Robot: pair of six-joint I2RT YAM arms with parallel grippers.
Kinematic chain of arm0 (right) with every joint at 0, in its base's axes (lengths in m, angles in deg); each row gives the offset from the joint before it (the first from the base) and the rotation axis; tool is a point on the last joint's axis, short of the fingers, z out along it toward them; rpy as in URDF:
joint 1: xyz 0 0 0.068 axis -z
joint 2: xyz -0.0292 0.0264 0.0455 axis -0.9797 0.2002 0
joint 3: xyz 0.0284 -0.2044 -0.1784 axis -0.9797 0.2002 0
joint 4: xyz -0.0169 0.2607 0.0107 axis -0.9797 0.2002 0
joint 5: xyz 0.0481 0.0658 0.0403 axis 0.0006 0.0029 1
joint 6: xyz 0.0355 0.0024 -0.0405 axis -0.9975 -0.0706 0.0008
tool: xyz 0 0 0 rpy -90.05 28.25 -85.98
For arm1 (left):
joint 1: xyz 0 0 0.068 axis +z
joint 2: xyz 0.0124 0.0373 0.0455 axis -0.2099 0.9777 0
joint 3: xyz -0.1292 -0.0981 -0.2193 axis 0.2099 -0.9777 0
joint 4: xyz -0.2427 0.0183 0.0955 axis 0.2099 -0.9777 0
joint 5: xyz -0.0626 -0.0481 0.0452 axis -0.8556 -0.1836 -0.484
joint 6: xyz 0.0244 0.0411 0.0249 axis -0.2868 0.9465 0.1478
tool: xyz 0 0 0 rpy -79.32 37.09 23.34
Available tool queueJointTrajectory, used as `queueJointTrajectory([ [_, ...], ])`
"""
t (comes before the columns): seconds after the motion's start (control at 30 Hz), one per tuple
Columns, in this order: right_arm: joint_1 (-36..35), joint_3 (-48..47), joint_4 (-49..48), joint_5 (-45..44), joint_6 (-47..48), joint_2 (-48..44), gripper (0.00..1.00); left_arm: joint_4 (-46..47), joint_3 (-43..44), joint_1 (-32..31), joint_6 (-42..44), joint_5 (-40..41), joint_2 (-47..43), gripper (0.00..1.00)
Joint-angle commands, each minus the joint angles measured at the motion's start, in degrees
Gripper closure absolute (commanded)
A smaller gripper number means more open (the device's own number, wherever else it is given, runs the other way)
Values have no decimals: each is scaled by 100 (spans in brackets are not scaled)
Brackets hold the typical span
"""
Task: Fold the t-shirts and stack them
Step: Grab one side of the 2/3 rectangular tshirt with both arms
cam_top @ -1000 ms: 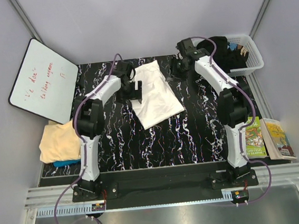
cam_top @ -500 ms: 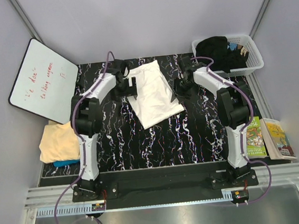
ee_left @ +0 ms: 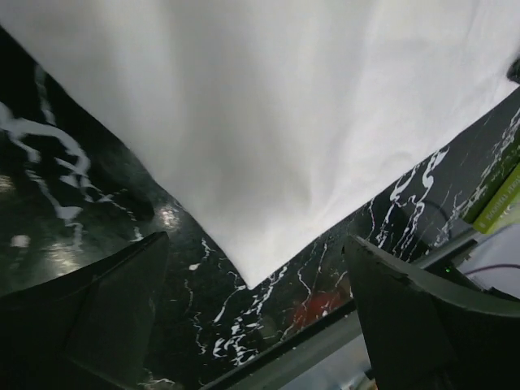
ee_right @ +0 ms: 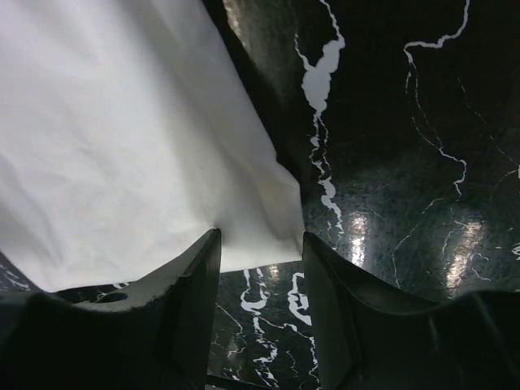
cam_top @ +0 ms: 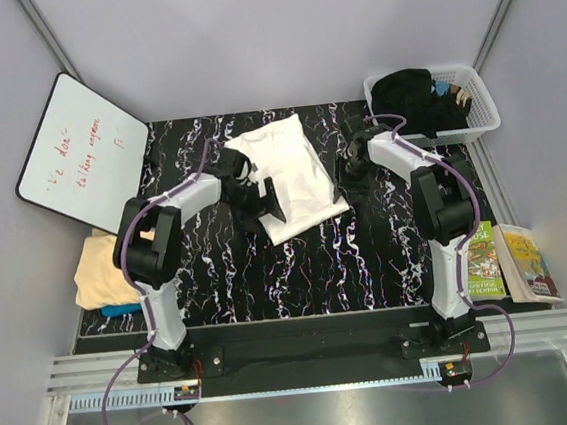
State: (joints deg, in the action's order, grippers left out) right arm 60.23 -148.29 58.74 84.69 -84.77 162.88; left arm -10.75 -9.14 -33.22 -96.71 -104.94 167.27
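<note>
Left tool [cam_top: 266,206] gapes wide, straddling the near corner of the folded white t-shirt [cam_top: 285,172] on the surface [cam_top: 299,271]; right tool [ee_right: 262,244] part-open at its right corner, gripping nothing. Peach t-shirt [cam_top: 108,270] atop teal t-shirt [cam_top: 124,309], well left of it. Likely folding and stacking left.

Folded white t-shirt [cam_top: 285,177], flat, centre-back

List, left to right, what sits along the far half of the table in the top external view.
whiteboard → white t-shirt → basket holding dark clothes
</note>
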Motion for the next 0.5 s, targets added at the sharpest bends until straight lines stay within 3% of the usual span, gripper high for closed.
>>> queueJointTrajectory([
  [0.0, 64, 284, 86, -360, 261, -320, 48, 898, -518, -166, -846, -750, -52, 8],
  [0.1, 64, 513, -325, -194, 296, -249, 48, 1511, -861, -236, -1232, -864, -26, 12],
  [0.17, 64, 688, -599, 113, 323, -249, 52, 1689, -976, -324, -1348, -812, 9, 23],
  [0.2, 64, 750, -748, 193, 332, -275, 59, 1811, -1029, -350, -1418, -794, 35, 31],
  [0.23, 64, 794, -941, 315, 340, -284, 68, 1821, -1038, -377, -1427, -759, 62, 67],
  [0.27, 55, 786, -960, 377, 375, -293, 76, 1830, -1021, -412, -1436, -716, 106, 84],
  [0.3, 64, 786, -943, 447, 445, -302, 92, 1821, -1021, -421, -1454, -698, 106, 99],
  [0.37, 55, 838, -881, 553, 490, -433, 99, 1778, -1064, -447, -1445, -680, -25, 100],
  [0.47, 55, 1162, -855, 764, 367, -750, 100, 1331, -1109, -439, -1174, -444, -314, 100],
])
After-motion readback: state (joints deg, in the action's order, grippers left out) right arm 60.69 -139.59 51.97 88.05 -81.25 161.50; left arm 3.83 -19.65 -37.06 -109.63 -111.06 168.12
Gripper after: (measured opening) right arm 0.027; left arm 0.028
